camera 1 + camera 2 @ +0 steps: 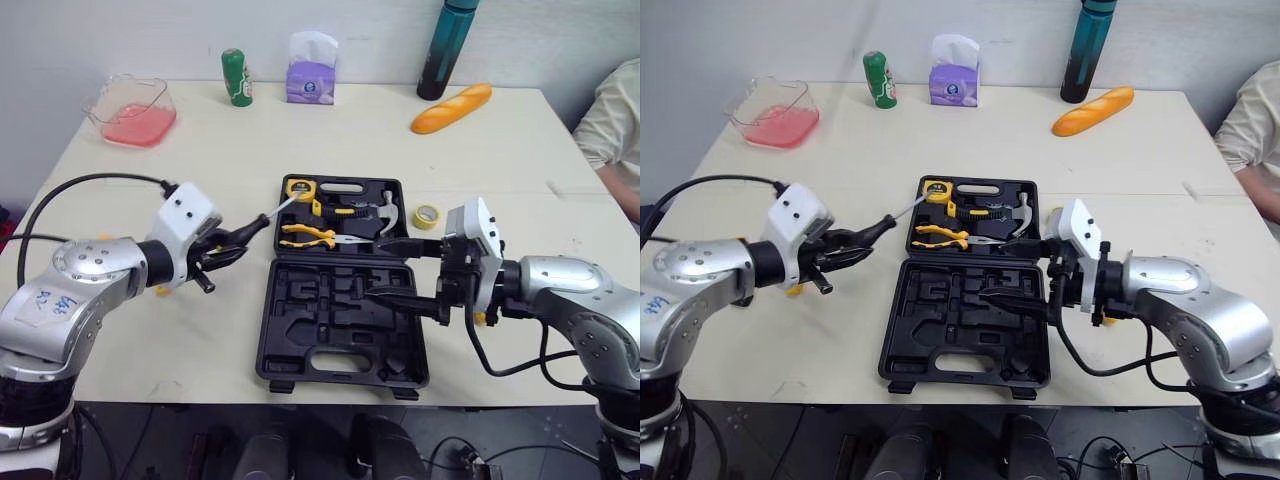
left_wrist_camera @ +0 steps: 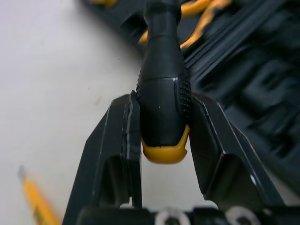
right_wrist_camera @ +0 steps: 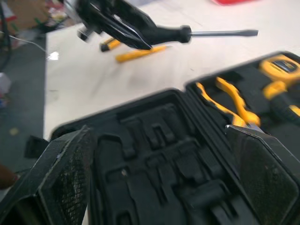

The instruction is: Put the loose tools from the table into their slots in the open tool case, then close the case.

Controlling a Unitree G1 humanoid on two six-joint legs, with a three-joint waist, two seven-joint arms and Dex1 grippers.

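**A:** Where is the screwdriver (image 1: 250,228)?

**B:** The left gripper (image 1: 228,247) is pinching its black handle, just left of the open tool case (image 1: 300,350). The metal tip points at the yellow tape measure (image 1: 300,189) in the far left corner of the case.

**A:** And the right gripper (image 1: 390,270)?

**B:** Its two fingers are spread wide with nothing in them, over the right side of the near half.

**A:** What's in the case?

**B:** Pliers (image 1: 308,236) and a hammer (image 1: 386,212) lie in the far half. A yellow tape roll (image 1: 427,216) sits just right of it.
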